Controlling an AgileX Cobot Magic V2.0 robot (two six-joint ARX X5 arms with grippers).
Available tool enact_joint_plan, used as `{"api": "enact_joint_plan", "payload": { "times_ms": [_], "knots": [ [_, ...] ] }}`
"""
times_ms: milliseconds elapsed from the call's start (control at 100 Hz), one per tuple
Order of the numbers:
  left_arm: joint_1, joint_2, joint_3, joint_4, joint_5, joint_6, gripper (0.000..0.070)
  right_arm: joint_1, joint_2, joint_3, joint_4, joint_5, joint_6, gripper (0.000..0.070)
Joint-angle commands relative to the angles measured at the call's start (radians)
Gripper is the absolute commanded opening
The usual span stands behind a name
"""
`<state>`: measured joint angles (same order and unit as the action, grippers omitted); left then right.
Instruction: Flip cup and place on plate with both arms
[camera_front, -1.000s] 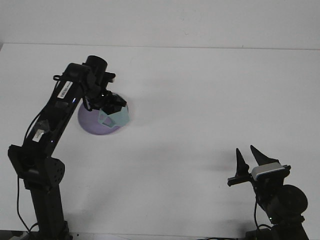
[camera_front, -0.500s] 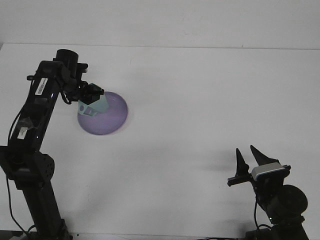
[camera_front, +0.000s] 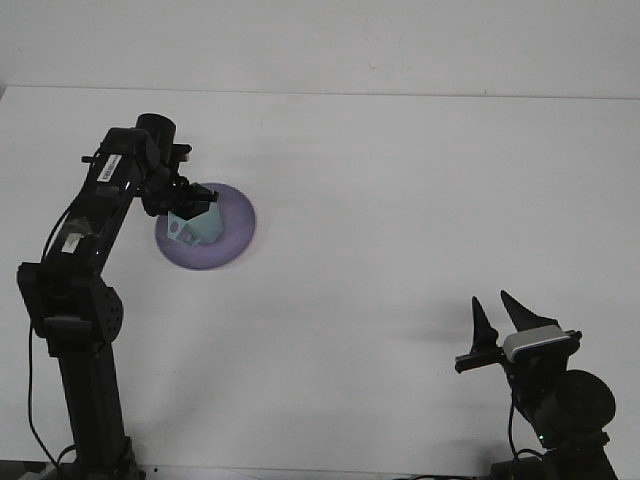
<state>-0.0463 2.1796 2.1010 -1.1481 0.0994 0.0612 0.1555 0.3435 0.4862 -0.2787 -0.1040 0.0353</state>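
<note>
A round purple plate (camera_front: 228, 240) lies on the white table at the left. Over its left half sits a pale green cup (camera_front: 194, 227), and my left gripper (camera_front: 193, 205) is shut on it from above and behind. Whether the cup's base rests on the plate cannot be made out from here. My right gripper (camera_front: 503, 316) stands open near the front right corner, far from the plate, with nothing between its fingers.
The left arm (camera_front: 95, 215) rises from its base at the front left and leans over the plate's left side. The table's far edge (camera_front: 320, 93) runs along the top.
The left gripper swung left with the cup, then came back a little to the right and lower over the plate's left half. The right arm stayed still.
</note>
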Motion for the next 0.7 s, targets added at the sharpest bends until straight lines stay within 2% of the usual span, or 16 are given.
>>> {"api": "enact_joint_plan", "payload": {
  "times_ms": [0,210,260,340,390,690],
  "knots": [
    [-0.001,0.018,0.024,-0.003,-0.007,0.005,0.0013,0.002,0.005,0.003,0.005,0.0,0.014,0.0296],
    [0.0,0.021,0.024,0.002,-0.006,0.006,0.0032,0.002,0.005,0.003,0.005,0.0,0.015,0.0297],
    [-0.001,0.021,0.024,0.008,-0.006,0.006,0.0122,0.002,0.005,0.003,0.005,0.0,0.015,0.0296],
    [-0.001,0.021,0.024,0.023,-0.006,0.006,0.0329,0.002,0.005,0.003,0.005,0.0,0.014,0.0296],
    [-0.001,0.021,0.024,0.025,-0.006,0.005,0.0387,0.002,0.005,0.003,0.005,0.0,0.014,0.0296],
    [0.004,0.018,0.124,-0.048,-0.002,-0.004,0.0389,0.002,0.005,0.003,0.005,0.0,0.014,0.0296]
  ]
}}
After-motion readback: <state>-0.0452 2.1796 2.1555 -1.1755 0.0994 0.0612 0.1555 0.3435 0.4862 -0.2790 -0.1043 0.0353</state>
